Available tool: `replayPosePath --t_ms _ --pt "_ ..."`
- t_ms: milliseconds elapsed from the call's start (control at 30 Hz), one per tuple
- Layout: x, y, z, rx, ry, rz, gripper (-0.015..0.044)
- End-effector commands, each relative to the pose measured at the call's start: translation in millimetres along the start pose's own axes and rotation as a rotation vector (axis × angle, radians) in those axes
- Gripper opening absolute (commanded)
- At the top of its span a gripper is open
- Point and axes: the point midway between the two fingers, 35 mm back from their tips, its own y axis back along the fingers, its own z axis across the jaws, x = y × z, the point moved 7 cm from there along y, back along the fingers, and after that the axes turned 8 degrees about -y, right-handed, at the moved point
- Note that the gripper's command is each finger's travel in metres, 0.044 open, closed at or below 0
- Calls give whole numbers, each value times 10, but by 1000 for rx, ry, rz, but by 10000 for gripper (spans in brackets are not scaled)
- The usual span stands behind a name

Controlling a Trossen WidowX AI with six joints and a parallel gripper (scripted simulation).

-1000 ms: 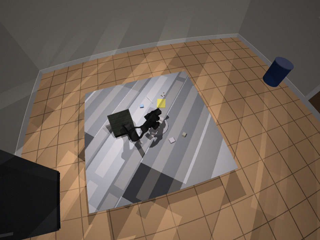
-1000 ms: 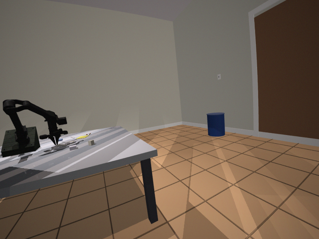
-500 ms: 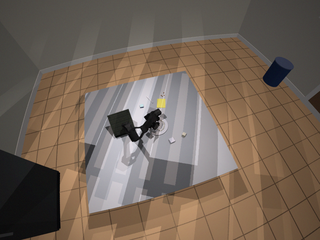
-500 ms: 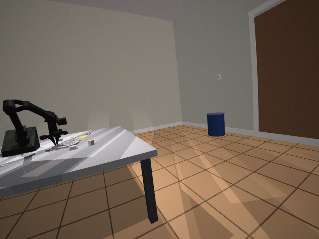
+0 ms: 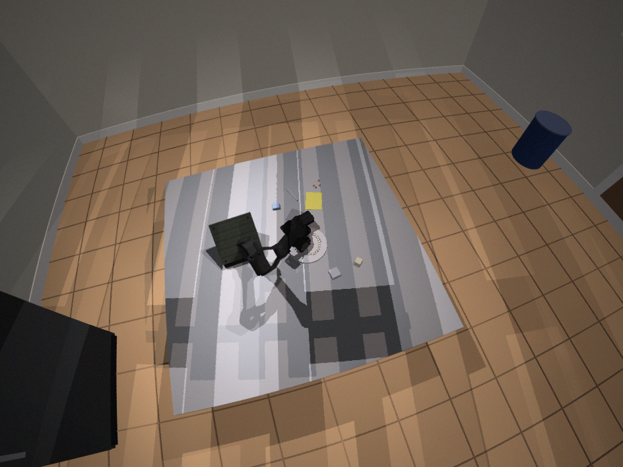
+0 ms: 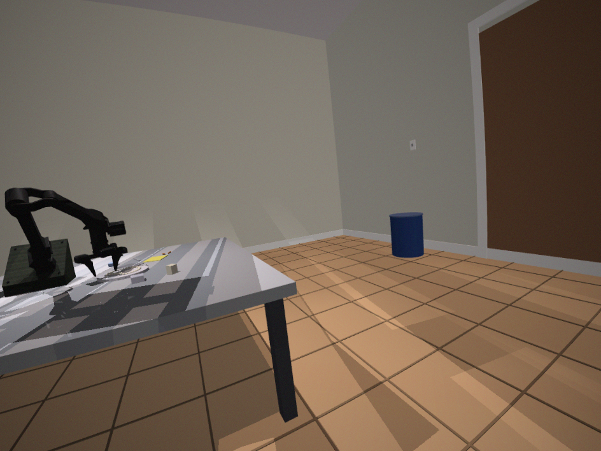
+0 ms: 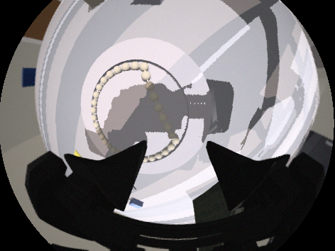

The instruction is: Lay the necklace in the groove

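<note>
The pearl bead necklace (image 7: 95, 102) (image 5: 319, 246) lies on the round white bead board (image 7: 135, 46) (image 5: 325, 245). In the wrist view its beads follow the groove around the left side, from the top to the lower right. The other beads cut across the inside in a nearly straight line, and the groove's right side is bare. My gripper (image 7: 177, 144) (image 6: 105, 273) is open, fingertips wide apart, just above the board. In the wrist view, the bead corner at the lower right shows between the tips. The left finger hides a few bottom beads; the arm covers part of the board in the top view.
A yellow square (image 5: 313, 200) (image 6: 156, 258), a thin rod (image 5: 292, 194), small brown bits (image 5: 315, 186) and a blue block (image 5: 275, 206) (image 7: 136, 203) lie beyond the board. A pale block (image 5: 334, 272) (image 6: 137, 278) and a beige cube (image 5: 358, 262) (image 6: 171, 269) are on its other side.
</note>
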Motion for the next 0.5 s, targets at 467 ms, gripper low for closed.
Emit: replayPosePath --t_ms 467 --pt "2 57 -4 -6 -3 -4 440"
